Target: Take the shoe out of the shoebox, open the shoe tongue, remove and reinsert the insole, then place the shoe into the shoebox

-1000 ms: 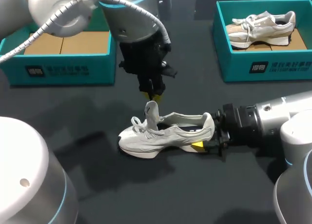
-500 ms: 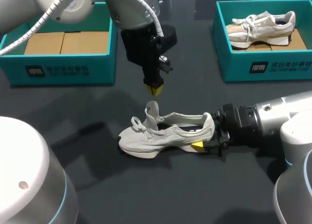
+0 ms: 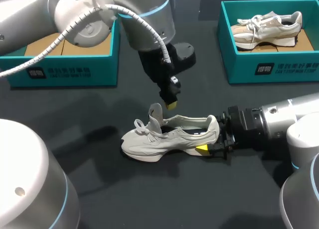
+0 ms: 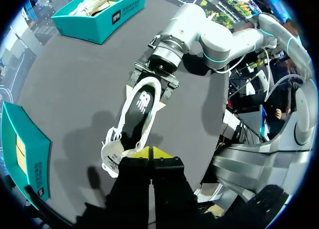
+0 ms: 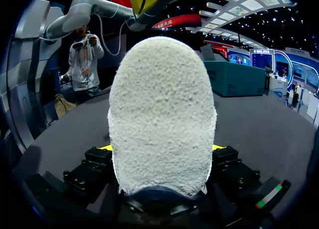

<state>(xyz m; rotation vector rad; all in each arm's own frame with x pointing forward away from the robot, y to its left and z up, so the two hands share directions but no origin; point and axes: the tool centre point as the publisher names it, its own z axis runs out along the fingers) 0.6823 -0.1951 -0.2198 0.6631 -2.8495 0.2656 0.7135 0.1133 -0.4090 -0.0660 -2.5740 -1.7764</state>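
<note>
A pale grey shoe [image 3: 169, 137] lies on its sole mid-table, toe to the left, its tongue [image 3: 155, 114] standing up. From above, the left wrist view shows the shoe [image 4: 115, 150] with its dark insole [image 4: 142, 102] inside. My left gripper [image 3: 171, 103] hangs just above the shoe's opening, shut and empty; its yellow tips [image 4: 151, 153] meet. My right gripper [image 3: 212, 140] is shut on the shoe's heel from the right. The heel [image 5: 162, 114] fills the space between its fingers in the right wrist view.
A teal shoebox [image 3: 65, 69] with a bare cardboard floor stands at the back left. A second teal box [image 3: 271, 67] at the back right holds another shoe [image 3: 266, 27]. Dark open tabletop lies in front of the shoe.
My left gripper shut, moved down and shifted right over the shoe's opening. The shoe and right arm stayed still.
</note>
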